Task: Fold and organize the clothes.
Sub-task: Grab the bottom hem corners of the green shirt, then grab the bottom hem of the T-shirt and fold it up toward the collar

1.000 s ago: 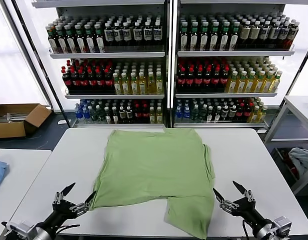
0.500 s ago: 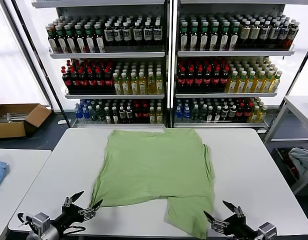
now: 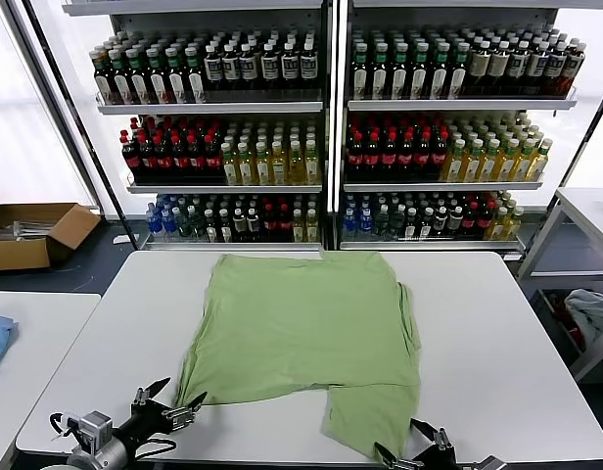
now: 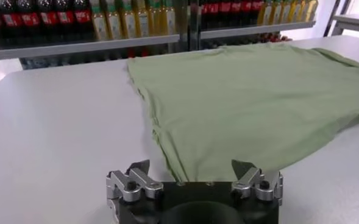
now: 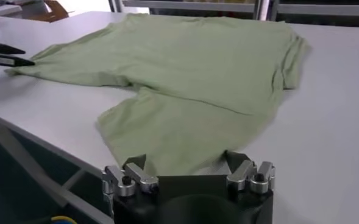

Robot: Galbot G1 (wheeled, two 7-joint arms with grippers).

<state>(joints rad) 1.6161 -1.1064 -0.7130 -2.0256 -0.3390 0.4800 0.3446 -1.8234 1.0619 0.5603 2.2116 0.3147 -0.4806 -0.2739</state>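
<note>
With both sets of jaws released at the shirt's [image 3: 306,338] near hem, we slide the left gripper [image 3: 169,408] and right gripper [image 3: 411,452] under one layer each. We clench only once cloth sits between the jaws on the tabletop [image 3: 497,333].

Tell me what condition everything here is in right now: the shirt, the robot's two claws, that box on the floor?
Green shirt: lying flat on the white table, partly folded, one flap reaching the near edge.
Left gripper: open, at the shirt's near left corner, holding nothing.
Right gripper: open, at the near flap's edge, not gripping.
Cardboard box: open, on the floor.
Bottle shelves: fully stocked.
</note>
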